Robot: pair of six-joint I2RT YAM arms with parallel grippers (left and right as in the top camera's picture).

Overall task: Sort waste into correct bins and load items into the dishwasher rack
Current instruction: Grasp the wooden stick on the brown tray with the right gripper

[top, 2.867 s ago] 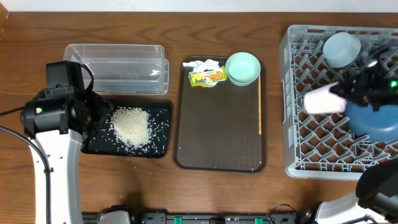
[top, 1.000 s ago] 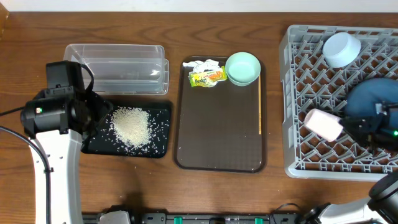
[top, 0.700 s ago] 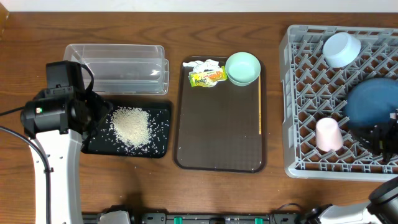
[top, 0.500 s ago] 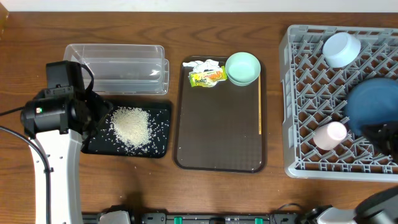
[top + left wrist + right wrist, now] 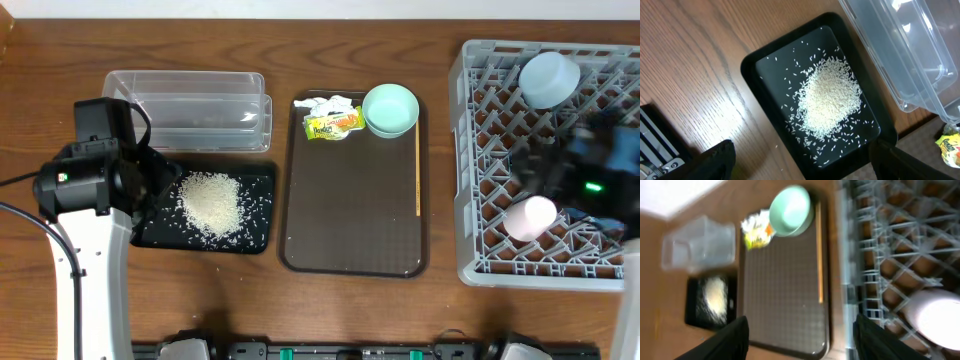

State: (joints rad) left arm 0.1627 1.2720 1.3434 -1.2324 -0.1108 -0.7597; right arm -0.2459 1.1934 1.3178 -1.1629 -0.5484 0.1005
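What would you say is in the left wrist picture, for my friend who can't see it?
A heap of white rice lies in a shallow black tray on a wooden table, seen from above. A clear plastic container sits beside the tray at the upper right, and the dark fingers of the open left gripper show at the bottom corners.

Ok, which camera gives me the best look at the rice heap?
Left wrist: the rice heap sits large and sharp mid-frame, in the black tray. Overhead shows it whole but small; right wrist shows only a blurred pale patch.
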